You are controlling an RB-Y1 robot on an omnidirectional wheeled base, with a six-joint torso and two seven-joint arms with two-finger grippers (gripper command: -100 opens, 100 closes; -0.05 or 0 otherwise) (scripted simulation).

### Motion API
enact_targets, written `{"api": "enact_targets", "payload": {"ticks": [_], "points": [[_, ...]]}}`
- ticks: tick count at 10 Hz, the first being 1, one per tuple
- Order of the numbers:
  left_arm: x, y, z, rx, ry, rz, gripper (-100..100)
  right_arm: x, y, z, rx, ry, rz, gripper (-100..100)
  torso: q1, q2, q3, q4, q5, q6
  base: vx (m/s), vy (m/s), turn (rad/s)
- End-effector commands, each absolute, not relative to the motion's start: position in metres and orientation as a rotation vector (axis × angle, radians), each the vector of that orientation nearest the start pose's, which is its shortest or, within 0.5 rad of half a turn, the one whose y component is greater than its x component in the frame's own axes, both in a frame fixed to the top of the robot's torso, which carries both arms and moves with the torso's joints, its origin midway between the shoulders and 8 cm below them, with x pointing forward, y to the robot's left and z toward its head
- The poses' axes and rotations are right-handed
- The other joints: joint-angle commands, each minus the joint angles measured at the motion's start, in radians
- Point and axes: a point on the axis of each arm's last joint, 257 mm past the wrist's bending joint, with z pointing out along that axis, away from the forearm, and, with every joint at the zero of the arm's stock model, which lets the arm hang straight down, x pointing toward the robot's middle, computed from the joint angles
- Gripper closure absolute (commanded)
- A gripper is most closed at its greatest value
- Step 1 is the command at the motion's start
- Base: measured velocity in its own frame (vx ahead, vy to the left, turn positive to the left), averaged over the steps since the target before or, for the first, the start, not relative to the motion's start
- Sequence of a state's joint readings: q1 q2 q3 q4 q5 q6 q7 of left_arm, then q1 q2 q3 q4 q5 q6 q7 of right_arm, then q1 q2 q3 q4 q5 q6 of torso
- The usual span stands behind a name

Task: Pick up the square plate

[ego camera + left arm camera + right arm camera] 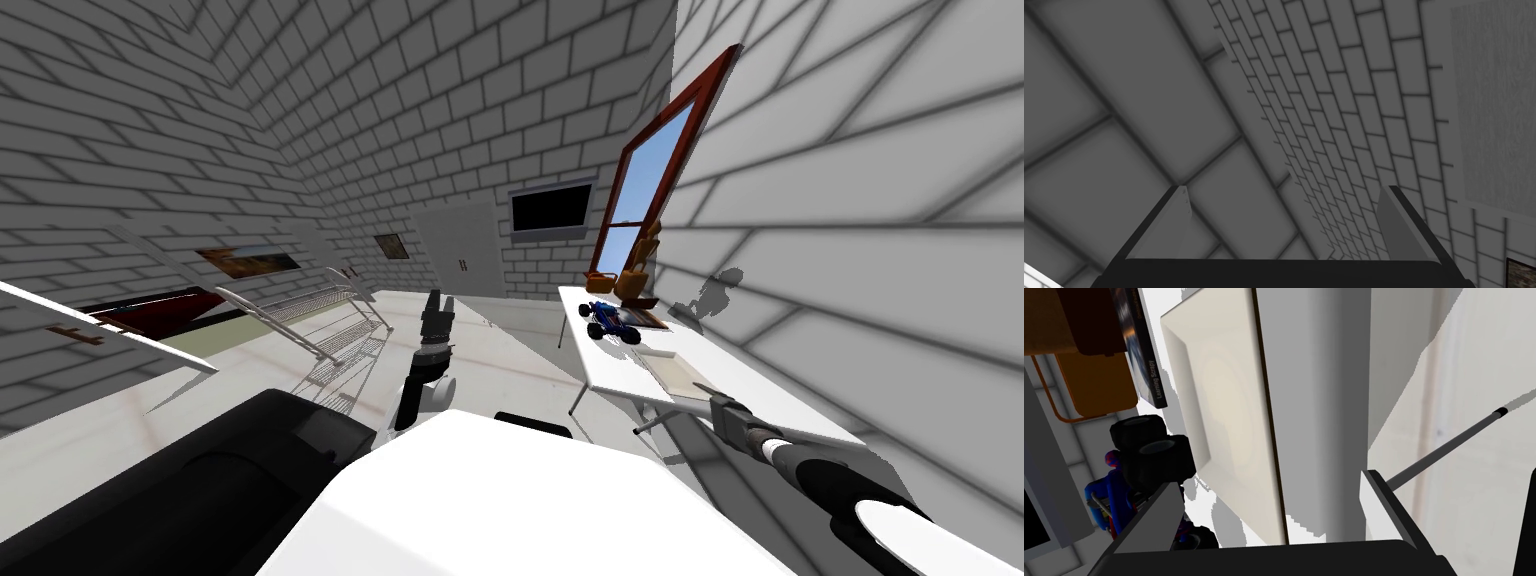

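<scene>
Since it lies flat right by the edge of the white flat table (610,368), the cream square plate (1224,413) looks easy to reach from the side. It has a low raised rim, a smooth sunk middle and a thin dark line along its near edge. It looks thin and hard to pinch from above. The right gripper (1269,508) points at that edge with its fingers wide apart and holds nothing, I think so one finger can slip under the rim. Just beside the plate stand a blue toy car with fat black wheels (1144,453), a dark book (1146,373) and an orange basket (1094,383). The left gripper (1284,220) is raised well away, fingers apart too.
</scene>
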State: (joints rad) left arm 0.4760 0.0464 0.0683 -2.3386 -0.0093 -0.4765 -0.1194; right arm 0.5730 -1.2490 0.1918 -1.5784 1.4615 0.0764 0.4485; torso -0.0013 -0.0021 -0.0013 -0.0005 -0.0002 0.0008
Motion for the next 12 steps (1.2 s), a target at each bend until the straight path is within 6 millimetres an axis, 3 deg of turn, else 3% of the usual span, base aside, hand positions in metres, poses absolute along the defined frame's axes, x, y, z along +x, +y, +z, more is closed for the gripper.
{"api": "enact_targets", "payload": {"ticks": [1, 6, 7, 11, 12], "points": [[0.334, 0.289, 0.055, -0.519, 0.636, -1.139, 0, 0.310, -0.566, -0.334, -1.591, 1.800, -0.944, -100, 0.000, 0.000, 0.000, 0.000, 0.000, 0.000, 0.051, -0.018, -0.002], [0.334, 0.289, 0.055, -0.519, 0.636, -1.139, 0, 0.301, -0.560, -0.340, -1.595, 1.800, -0.942, -100, 0.000, 0.000, 0.000, 0.000, 0.000, 0.000, 0.050, -0.022, -0.004], [0.334, 0.289, 0.055, -0.519, 0.636, -1.139, 0, 0.301, -0.560, -0.340, -1.593, 1.801, -0.944, 100, 0.001, 0.001, 0.001, 0.000, 0.000, 0.000, -0.001, 0.002, -0.015], [0.334, 0.289, 0.055, -0.519, 0.636, -1.139, 0, 0.292, -0.558, -0.348, -1.605, 1.818, -0.921, 100, 0.003, 0.000, 0.002, 0.005, 0.005, -0.004, -0.003, 0.002, -0.009], [0.334, 0.289, 0.055, -0.519, 0.636, -1.139, 0, 0.292, -0.558, -0.348, -1.605, 1.818, -0.921, 0, 0.003, -0.001, 0.002, 0.004, 0.005, -0.004, 0.000, 0.000, 0.000]]}}
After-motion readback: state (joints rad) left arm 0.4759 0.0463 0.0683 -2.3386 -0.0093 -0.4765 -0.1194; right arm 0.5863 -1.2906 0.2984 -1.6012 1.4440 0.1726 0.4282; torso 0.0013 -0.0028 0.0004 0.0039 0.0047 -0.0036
